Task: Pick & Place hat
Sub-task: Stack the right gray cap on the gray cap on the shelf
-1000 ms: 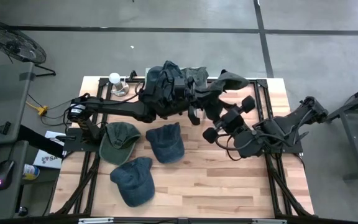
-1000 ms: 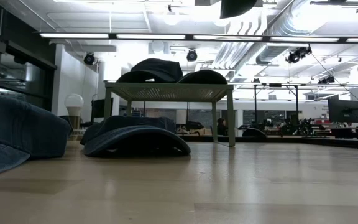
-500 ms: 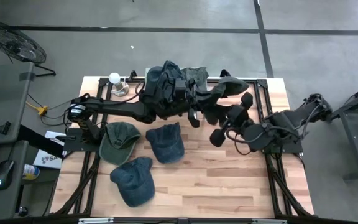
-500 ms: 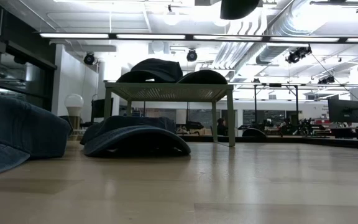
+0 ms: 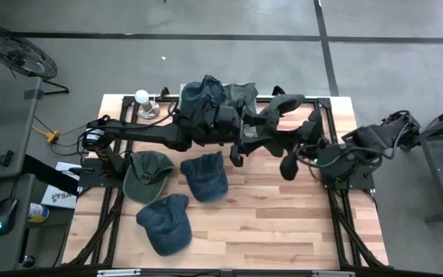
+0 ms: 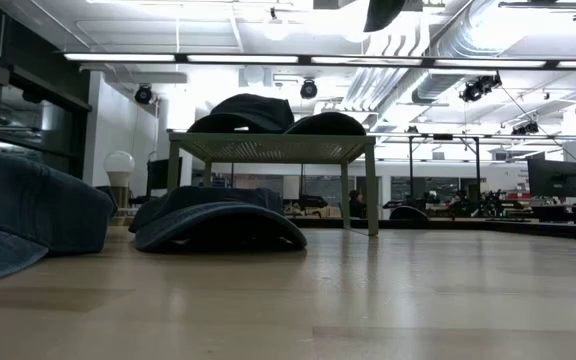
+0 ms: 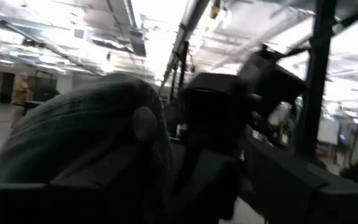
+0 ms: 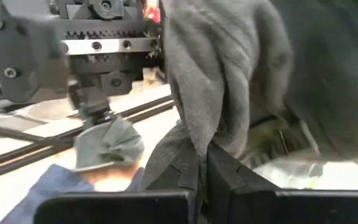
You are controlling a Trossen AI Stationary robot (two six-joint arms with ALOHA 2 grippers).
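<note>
Grey hat (image 8: 229,81) is pinched in the right pincer (image 8: 202,163); left pincer's (image 5: 239,146) state is unclear.

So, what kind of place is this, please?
Probably a robotics lab in a large industrial hall. The low view shows exposed ceiling ducts and monitors on benches behind; the high view shows a concrete floor marked with dark tape lines, and a wooden table with caps.

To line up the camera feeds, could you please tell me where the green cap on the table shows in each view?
High view: green cap lies left of centre, beside a blue cap.
Low view: cannot tell it apart.
Left wrist view: not in it.
Right wrist view: left of centre, beside a blue cap.
Shared landmark: the stand with caps.
</note>
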